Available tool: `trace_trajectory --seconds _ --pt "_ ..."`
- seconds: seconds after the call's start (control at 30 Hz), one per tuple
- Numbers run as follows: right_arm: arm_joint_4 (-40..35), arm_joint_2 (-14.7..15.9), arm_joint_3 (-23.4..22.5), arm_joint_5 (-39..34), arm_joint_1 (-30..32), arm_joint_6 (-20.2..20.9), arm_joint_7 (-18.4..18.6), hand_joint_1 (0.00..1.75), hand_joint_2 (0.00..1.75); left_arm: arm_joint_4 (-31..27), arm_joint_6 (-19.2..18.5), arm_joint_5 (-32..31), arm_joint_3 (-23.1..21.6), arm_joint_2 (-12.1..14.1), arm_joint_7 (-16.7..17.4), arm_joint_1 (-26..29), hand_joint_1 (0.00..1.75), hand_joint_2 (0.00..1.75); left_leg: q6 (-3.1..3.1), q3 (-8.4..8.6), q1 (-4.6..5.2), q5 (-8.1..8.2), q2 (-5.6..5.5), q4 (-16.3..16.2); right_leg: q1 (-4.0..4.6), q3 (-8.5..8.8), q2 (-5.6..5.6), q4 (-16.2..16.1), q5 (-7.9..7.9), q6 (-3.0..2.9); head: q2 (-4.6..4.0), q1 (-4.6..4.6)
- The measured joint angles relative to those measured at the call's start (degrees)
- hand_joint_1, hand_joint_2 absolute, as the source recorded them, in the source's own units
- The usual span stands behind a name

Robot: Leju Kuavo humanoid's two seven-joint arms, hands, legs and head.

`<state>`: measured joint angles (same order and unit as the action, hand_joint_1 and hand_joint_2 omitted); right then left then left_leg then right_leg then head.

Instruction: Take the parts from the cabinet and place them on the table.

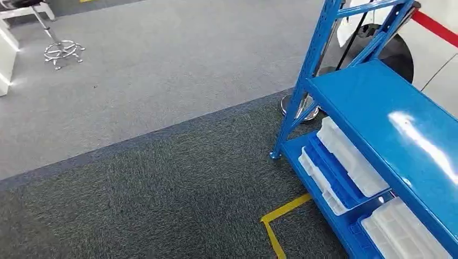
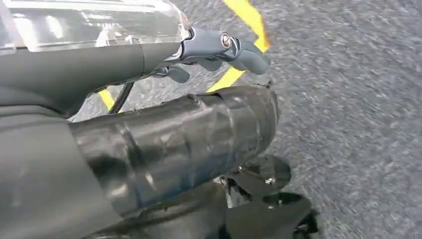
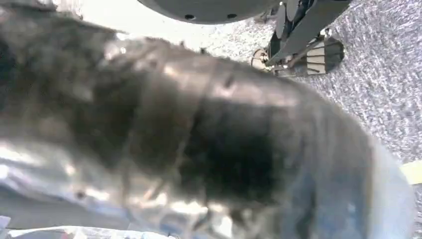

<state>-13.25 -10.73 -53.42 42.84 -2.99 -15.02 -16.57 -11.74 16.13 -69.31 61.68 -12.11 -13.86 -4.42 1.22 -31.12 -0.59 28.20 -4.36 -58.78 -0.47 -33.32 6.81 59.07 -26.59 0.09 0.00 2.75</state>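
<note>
Thick and grey, the left hand (image 2: 189, 134) is hanging low over the carpet (image 2: 358, 109), and its dark fingers (image 2: 244, 52) are fully open, so it appears to be grasping nothing. Blur is smearing the right hand (image 3: 224, 139) across the right wrist view, and I cannot tell whether it is released, clenched or carrying anything.

Outward from the hands, the blue cabinet (image 1: 389, 113) is standing ahead and to the robot's right, which is putting the right arm nearer to it than the left. On its lower shelf a white parts tray (image 1: 351, 159) is sitting in a blue bin (image 1: 329, 181), with a second white tray (image 1: 402, 232) just beside it towards the robot. Both trays are lying with their long axes along the shelf's front edge. Any reach, in my judgement, is going to run rightward and down under the glossy upper shelf.
</note>
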Motion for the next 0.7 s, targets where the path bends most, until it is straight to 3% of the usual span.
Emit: trace_trajectory --seconds 0.07,0.1,0.13,0.17,0.23,0.27,0.3,0.33,0.37,0.4,0.43,0.47,0.57,0.6,0.63,0.67,0.7 --pt "0.0 0.0 0.0 0.1 0.3 0.0 0.1 0.0 0.0 0.0 -0.1 0.0 0.0 0.0 0.0 -0.1 0.0 0.0 0.45 0.33 0.17 -0.2 0.98 0.2 -0.2 -0.27 1.29 -0.4 0.36 0.84 0.0 0.02" --pt "0.0 0.1 0.0 0.1 0.3 0.0 0.1 0.0 0.0 0.0 -0.2 0.0 0.0 -0.2 0.0 -0.1 0.0 0.0 1.05 0.49 -0.57 -0.73 1.93 1.1 -0.14 -0.23 0.9 0.1 0.08 0.97 0.0 -0.02" --pt "0.0 0.1 0.0 0.1 0.3 0.0 0.1 0.0 0.0 0.0 -0.2 0.0 0.0 -0.1 0.0 -0.1 0.0 0.0 1.25 0.69 -0.42 -0.87 2.59 1.4 0.14 -0.77 -2.52 1.3 -0.9 1.21 0.0 0.17" --pt "0.0 0.1 0.0 0.2 0.3 0.0 0.2 0.0 0.0 0.0 -0.2 0.0 0.0 -0.1 0.0 0.0 0.0 0.0 1.53 0.72 -0.39 -0.9 3.37 1.4 0.11 -2.45 -4.58 4.4 -3.12 1.32 0.0 0.42" --pt "0.0 0.1 0.0 0.2 0.1 0.0 0.2 0.0 0.0 0.0 -0.2 0.0 0.0 -0.1 0.0 0.3 0.0 0.0 1.68 0.7 -0.26 -0.69 5.36 1.4 -0.19 -6.78 -5.89 13.2 -7.22 1.82 0.0 0.39" --pt "0.0 0.1 0.0 0.2 0.1 0.0 0.3 0.0 0.0 0.0 -0.2 0.0 0.0 -0.1 0.0 0.4 0.0 0.0 1.66 0.72 -0.24 -0.59 6.27 1.3 -0.39 -8.11 -6.05 15.9 -7.68 2.07 0.0 0.39" --pt "0.0 0.1 0.0 0.2 0.2 0.0 0.3 0.0 0.0 0.0 -0.2 0.0 0.1 -0.1 0.0 0.4 0.0 0.0 1.58 0.79 -0.24 -0.47 7.01 1.3 -0.61 -8.15 -6.22 15.9 -6.9 2.27 0.0 0.39" --pt "0.0 0.2 0.0 0.3 0.3 0.0 0.3 0.0 0.0 0.0 -0.2 0.0 0.1 -0.1 0.0 0.3 0.0 0.0 1.47 0.88 -0.26 -0.28 7.67 1.2 -0.89 -6.91 -6.45 13.6 -4.99 2.48 0.0 0.42" --pt "0.0 0.2 0.0 0.3 0.4 0.0 0.3 0.0 0.0 0.0 -0.2 0.0 0.1 -0.2 0.0 0.2 0.0 0.0 1.3 1.05 -0.3 -0.05 8.29 1.1 -1.05 -4.54 -6.91 9.2 -2.49 2.55 0.0 0.39" --pt "0.0 0.3 0.0 0.3 0.4 0.0 0.4 0.0 0.0 0.0 -0.2 0.1 0.1 -0.2 0.0 0.2 0.0 0.0 0.97 1.3 -0.34 0.27 8.85 0.9 -1.07 -1.53 -8.1 3.7 -0.02 2.51 0.0 0.41" --pt "0.0 0.3 0.0 0.3 0.3 0.0 0.4 0.0 0.0 0.0 -0.2 0.1 0.1 -0.2 0.0 0.2 0.0 0.0 0.56 1.48 -0.26 0.61 9.33 0.7 -0.79 0.15 -10.89 0.1 -0.24 2.31 0.0 0.42" --pt "0.0 0.3 0.0 0.3 0.2 0.0 0.4 0.0 0.0 0.0 -0.2 0.1 0.1 -0.2 0.0 0.1 0.0 0.0 0.07 1.37 0.17 0.95 9.81 0.4 -0.33 0.15 -10.5 0.0 -0.11 1.72 -0.02 0.37" --pt "0.0 0.3 0.0 0.3 0.4 0.0 0.5 0.0 0.0 0.0 -0.2 0.1 0.1 -0.2 0.0 -0.2 0.0 0.0 -0.85 2.39 0.08 0.97 11.07 1.0 0.07 -0.14 -8.9 0.4 -0.36 0.82 0.0 0.33" --pt "0.0 0.3 0.0 0.3 0.4 0.0 0.5 0.0 0.0 0.0 -0.2 0.1 0.1 -0.2 0.0 -0.2 0.0 0.0 -1.34 2.55 -0.06 1.37 10.98 0.8 -0.58 0.23 -8.2 -0.3 0.04 0.14 0.0 0.33" --pt "0.0 0.3 0.0 0.3 0.4 0.0 0.5 0.0 0.0 0.0 -0.2 0.1 0.1 -0.2 0.0 -0.3 0.0 0.0 -1.66 2.39 -0.28 2.25 8.1 0.0 -0.63 0.39 -7.76 -0.6 0.17 -0.07 0.0 0.35" --pt "0.0 0.3 0.0 0.3 0.4 0.0 0.6 0.0 0.0 0.0 -0.2 0.1 0.1 -0.2 0.0 -0.3 0.0 0.0 -1.72 1.24 -0.37 4.11 6.04 -2.5 -0.66 0.35 -7.33 -0.6 0.25 -0.38 0.0 0.3" --pt "0.0 0.3 0.0 0.3 0.2 0.0 0.6 0.0 0.0 0.0 -0.2 0.1 0.1 -0.2 0.0 -0.2 0.0 0.0 -1.76 -0.75 -0.48 6.5 5.19 -6.6 -0.62 0.21 -6.79 -0.6 0.24 -0.59 0.0 0.29"
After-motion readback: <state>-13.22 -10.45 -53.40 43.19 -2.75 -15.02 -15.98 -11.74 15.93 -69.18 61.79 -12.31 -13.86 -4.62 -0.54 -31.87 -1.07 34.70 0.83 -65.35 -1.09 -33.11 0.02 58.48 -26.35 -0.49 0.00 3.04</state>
